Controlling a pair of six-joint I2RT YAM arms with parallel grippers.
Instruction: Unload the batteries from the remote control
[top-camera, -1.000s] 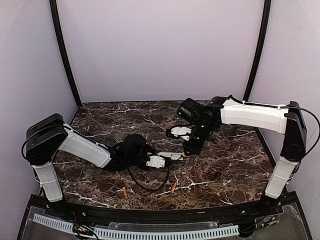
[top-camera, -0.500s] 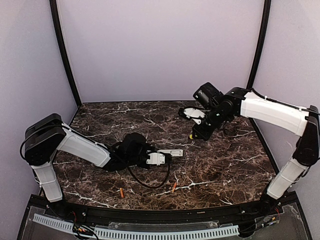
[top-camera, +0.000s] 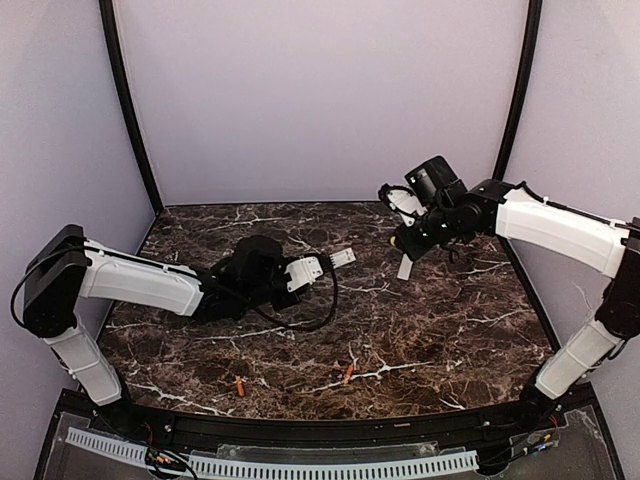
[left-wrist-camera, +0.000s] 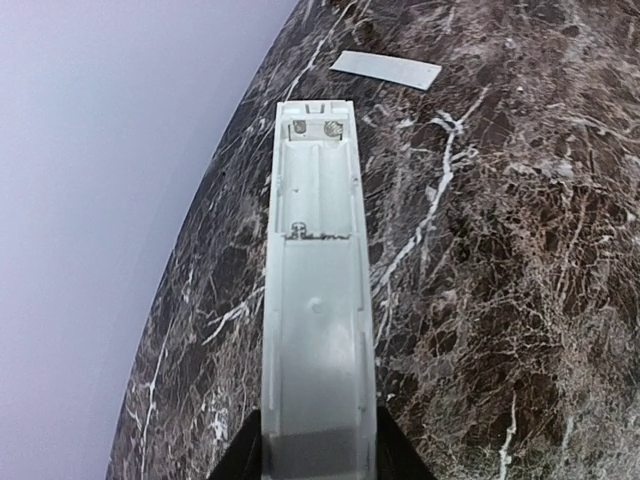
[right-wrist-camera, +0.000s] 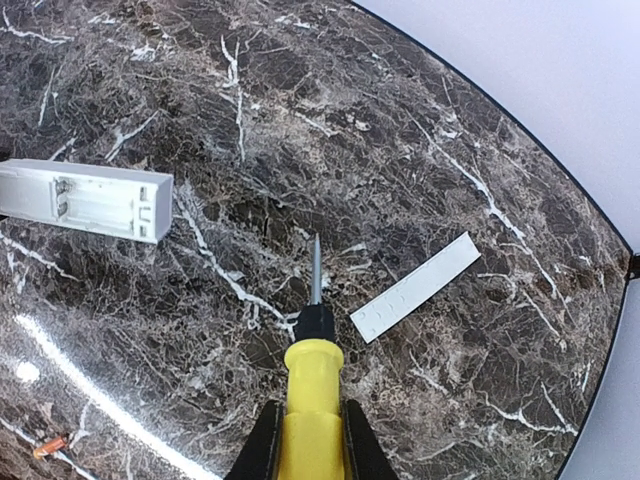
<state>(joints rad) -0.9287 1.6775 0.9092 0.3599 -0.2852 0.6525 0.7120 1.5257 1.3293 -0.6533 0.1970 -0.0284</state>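
1. Table: dark marble with white veins; it carries everything below.
2. Left arm: stretched low and long from its base, forearm near level, wrist aimed toward the table's middle.
3. Right arm: reaches in from the right, elbow high, wrist bent downward, ending to the right of the remote control's free end.
4. Left tool: fingers clamped on one end of the remote control. The bar sticks straight out from the fingers, seemingly above the table.
5. Remote control, detail: long recess faces the left wrist camera, with metal contacts visible at its far end. The bar's free end points toward the right arm.
6. Right tool: fingers closed on the yellow-handled screwdriver, thin metal tip pointing away from the wrist and apart from the remote control.
7. Cover strip: flat white strip on the table, beyond the remote control's free end, just beside the screwdriver tip.
8. Batteries, two, orange: both on the table, well apart from the remote control, on its near side toward the arm bases. One lies to the left, the other to the right.
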